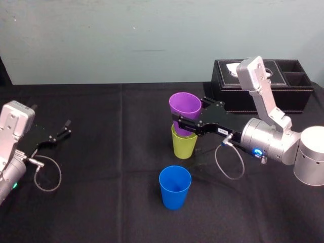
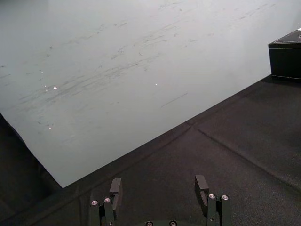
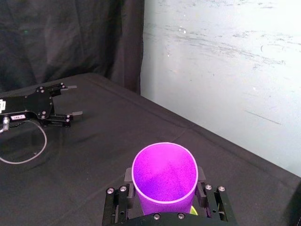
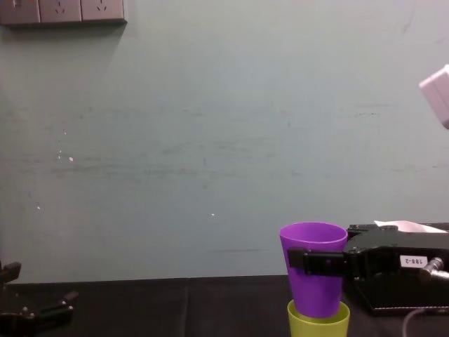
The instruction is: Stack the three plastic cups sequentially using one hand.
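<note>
The right claw (image 1: 186, 120) and the left claw (image 1: 67, 128) were made black, with slim flat fingers (image 2: 115, 187) and silver screw heads (image 3: 123, 189). A small white number label (image 4: 409, 261) was fixed on the right one. A thin grey cable (image 1: 216, 161) was looped beside each silver cylindrical wrist (image 1: 268, 142).

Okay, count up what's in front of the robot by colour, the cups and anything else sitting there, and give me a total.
purple cup: 1
lime-green cup: 1
blue cup: 1
black box: 1
Total: 4
</note>
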### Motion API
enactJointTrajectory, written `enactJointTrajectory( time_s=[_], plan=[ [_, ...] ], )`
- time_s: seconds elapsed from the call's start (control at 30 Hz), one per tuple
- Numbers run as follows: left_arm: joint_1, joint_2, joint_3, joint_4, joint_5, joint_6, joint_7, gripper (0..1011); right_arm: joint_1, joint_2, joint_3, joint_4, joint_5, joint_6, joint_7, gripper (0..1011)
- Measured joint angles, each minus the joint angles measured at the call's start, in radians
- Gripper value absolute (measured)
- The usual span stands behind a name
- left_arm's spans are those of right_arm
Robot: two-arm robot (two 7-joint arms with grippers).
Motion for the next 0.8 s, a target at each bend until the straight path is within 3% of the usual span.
enactJointTrajectory(
  time_s=[0.8],
  plan=[
    [0.000, 0.000, 0.000, 0.000, 0.000, 0.000, 0.000, 1011, 0.013, -0.024, 0.009, 0.076, 0.006, -0.024, 0.034, 739]
  ],
)
